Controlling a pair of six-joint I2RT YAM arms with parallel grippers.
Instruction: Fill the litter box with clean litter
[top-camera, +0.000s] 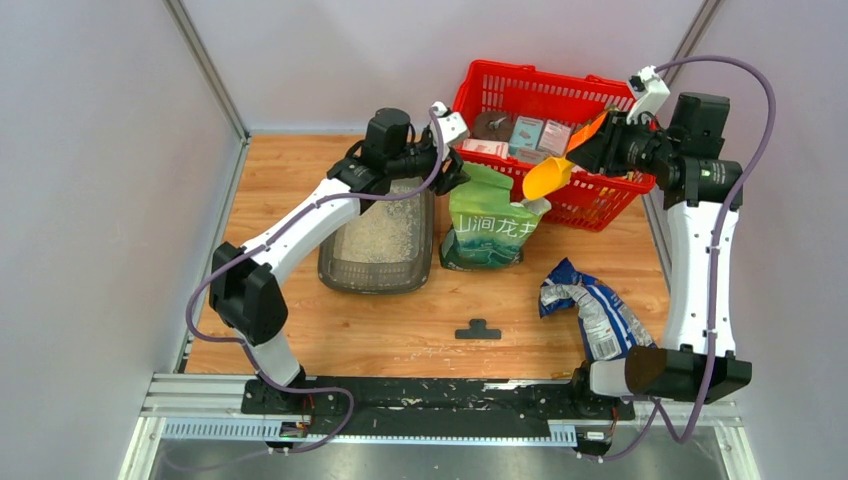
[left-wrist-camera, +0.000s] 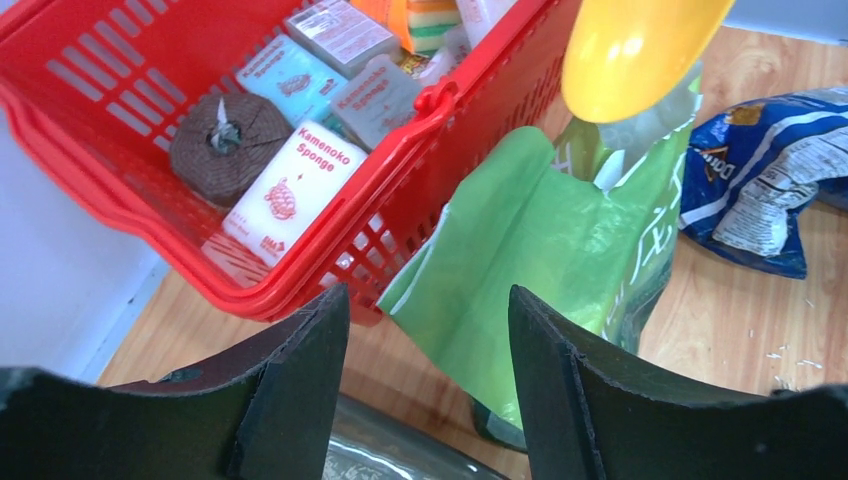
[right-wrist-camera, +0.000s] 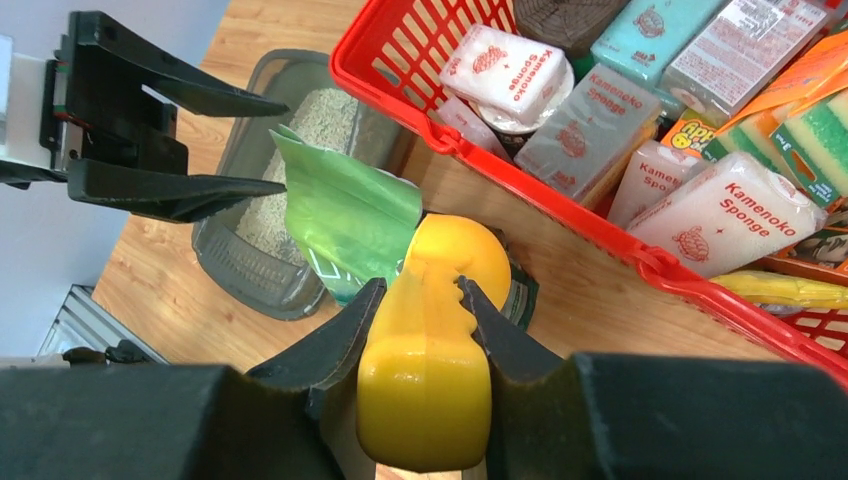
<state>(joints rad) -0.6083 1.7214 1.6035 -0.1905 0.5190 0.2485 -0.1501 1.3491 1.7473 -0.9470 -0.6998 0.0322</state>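
Pinching the yellow scoop (right-wrist-camera: 430, 390) by its handle, the right fingers (right-wrist-camera: 335, 345) hold its bowl above the open mouth of the green bag (top-camera: 490, 230), just in front of the red basket (top-camera: 480, 75). The left fingers (left-wrist-camera: 300, 380) stand spread and empty beside the bag's raised flap. The litter box (top-camera: 345, 280) lies on the table (top-camera: 400, 330) left of the bag, with clean litter (top-camera: 385, 230) on its floor.

Risk: the flap may fold across the mouth and block the scoop, or a loaded scoop may tip and spill granules between bag and box. Clearance is tight at the basket rim. Open table lies toward the arm bases.
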